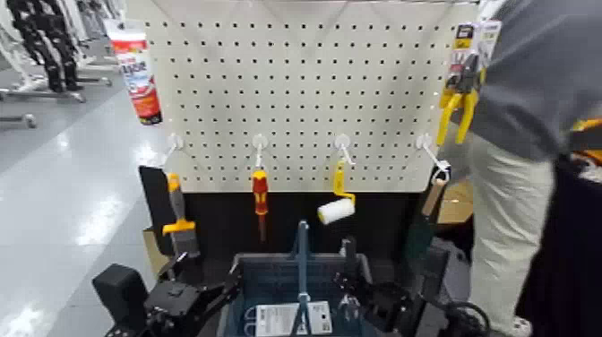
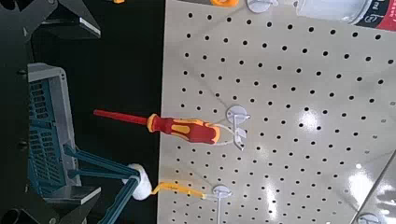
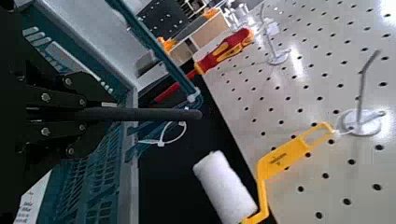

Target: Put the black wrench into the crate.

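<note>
I judge we're at the drop: my right gripper (image 1: 351, 300) hangs over the crate (image 1: 260, 265), pinching the black wrench (image 3: 140, 114) by one end beside the central handle, so next I'd lower it clear of that handle and release. The left gripper (image 1: 184, 291) waits spread at the crate's left side. The red-and-white tube (image 1: 137, 67) and the crate's white card (image 1: 273, 318) carry print (none I can read).

Ahead of my jaws and above them stands a white pegboard (image 1: 296, 90) with white hooks (image 1: 259, 143). Off to my left beyond it, a glossy grey floor (image 1: 63, 170) reflects overhead light, with chair bases (image 1: 49, 54) standing far back.
</note>
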`<control>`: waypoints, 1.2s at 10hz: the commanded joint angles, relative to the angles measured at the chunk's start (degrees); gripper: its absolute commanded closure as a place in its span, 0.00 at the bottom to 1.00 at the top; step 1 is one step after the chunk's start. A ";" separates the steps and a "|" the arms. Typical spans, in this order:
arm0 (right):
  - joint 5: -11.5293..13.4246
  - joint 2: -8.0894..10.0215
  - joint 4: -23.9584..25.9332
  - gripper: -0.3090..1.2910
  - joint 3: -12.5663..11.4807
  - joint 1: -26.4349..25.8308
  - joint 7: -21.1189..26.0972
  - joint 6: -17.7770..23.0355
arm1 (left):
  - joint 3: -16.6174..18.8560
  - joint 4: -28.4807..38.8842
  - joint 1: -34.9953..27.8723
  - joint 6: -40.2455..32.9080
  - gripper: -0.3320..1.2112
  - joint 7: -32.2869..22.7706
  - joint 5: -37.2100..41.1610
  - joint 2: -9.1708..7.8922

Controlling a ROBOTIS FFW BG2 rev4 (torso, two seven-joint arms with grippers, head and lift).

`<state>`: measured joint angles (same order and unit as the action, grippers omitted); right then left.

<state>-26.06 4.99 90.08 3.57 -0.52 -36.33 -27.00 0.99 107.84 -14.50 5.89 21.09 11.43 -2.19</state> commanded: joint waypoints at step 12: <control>3.91 -0.60 -7.11 0.30 1.44 -4.75 -4.54 3.89 | -0.12 -0.09 0.00 -0.09 0.30 0.00 0.00 0.17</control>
<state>-21.90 4.38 82.58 4.90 -5.19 -40.83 -23.26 0.88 107.75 -14.44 5.80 21.09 11.43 -2.06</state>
